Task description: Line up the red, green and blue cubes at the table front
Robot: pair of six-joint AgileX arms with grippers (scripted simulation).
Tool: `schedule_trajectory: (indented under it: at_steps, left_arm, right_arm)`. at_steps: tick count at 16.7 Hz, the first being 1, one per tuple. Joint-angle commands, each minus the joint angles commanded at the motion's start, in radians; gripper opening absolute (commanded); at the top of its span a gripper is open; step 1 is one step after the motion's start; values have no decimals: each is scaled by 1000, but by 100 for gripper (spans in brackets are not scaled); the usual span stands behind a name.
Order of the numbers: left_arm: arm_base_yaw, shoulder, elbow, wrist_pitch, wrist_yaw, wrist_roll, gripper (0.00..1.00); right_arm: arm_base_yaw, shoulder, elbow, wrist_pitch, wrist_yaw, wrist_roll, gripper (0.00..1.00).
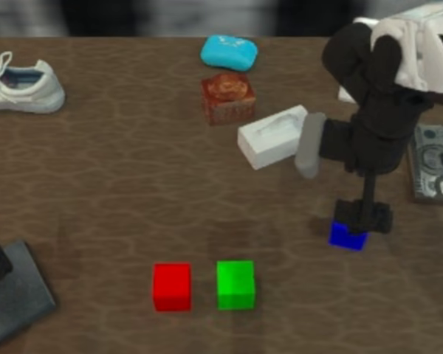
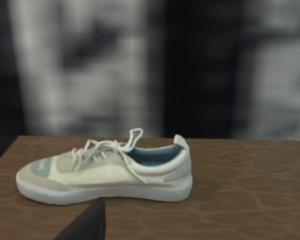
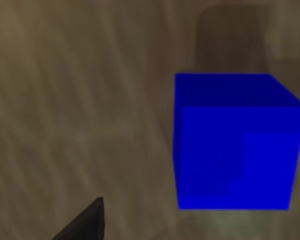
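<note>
Right gripper [image 1: 362, 217] low over blue cube [image 1: 347, 236], jaws' state unclear; light, rigid, apparently best pinched across flat opposite faces.

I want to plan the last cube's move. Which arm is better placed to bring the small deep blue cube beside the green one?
The right arm, probably. Its pincer hangs directly over the small deep blue cube, right of the bright green cube. The left arm is parked at the table's left edge.

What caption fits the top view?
Right gripper over the blue cube, red cube and green cube already side by side.
</note>
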Motion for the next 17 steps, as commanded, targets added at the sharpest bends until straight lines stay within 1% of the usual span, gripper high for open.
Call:
schedule_trajectory:
  at_steps: [3, 9, 14, 17]
  left_arm:
    - [0, 0, 0, 0, 0, 0, 100]
    - [0, 0, 0, 0, 0, 0, 100]
    - [0, 0, 0, 0, 0, 0, 100]
    - [0, 0, 0, 0, 0, 0, 100]
  right_arm:
    - [2, 18, -25, 40, 0, -1, 100]
    - [5, 114, -143, 261, 1, 3, 100]
    - [6, 124, -153, 278, 1, 3, 100]
    - [6, 124, -153, 278, 1, 3, 77]
